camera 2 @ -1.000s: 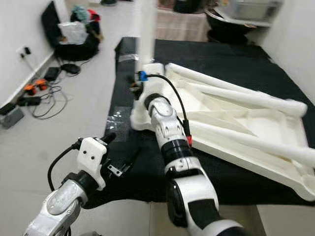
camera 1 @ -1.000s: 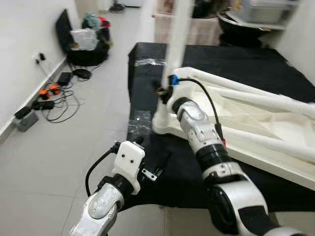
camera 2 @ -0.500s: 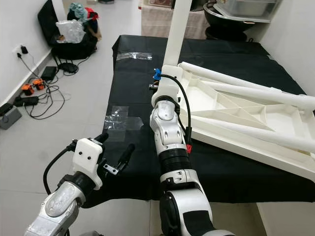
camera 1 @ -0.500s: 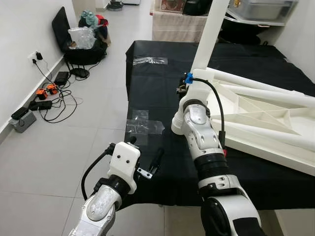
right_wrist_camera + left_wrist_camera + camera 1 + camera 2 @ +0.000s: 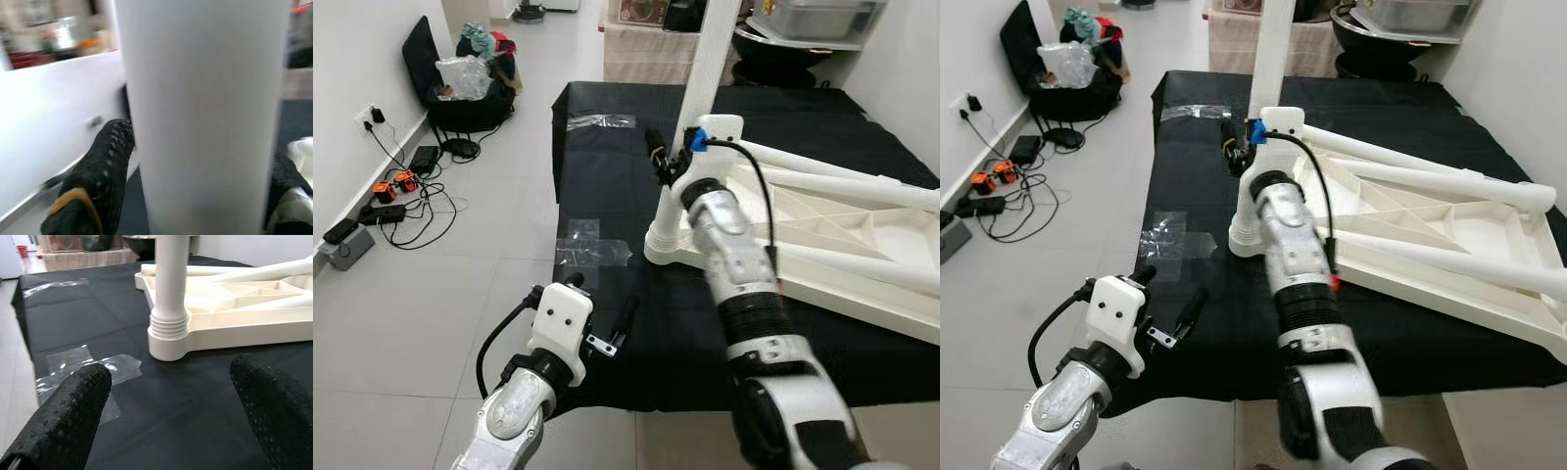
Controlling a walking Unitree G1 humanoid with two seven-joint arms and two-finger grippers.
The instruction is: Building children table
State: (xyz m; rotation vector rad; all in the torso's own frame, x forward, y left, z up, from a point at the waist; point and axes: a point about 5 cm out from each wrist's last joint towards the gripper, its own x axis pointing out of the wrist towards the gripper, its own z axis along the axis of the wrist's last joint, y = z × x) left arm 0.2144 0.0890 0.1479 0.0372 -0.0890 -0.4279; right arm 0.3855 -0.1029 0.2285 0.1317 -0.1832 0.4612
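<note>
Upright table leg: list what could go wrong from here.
1. The right gripper has its fingers around the upright table leg; a sideways push could cross-thread it in the corner socket.
2. The upturned table top lies on a loose black cloth and could slide.
3. The left gripper hangs open and steadies nothing.

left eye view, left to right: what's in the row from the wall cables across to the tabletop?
Orange plugs and cables on the floor → clear tape on the black cloth → upright white table leg with the right gripper around it → upturned white tabletop.
</note>
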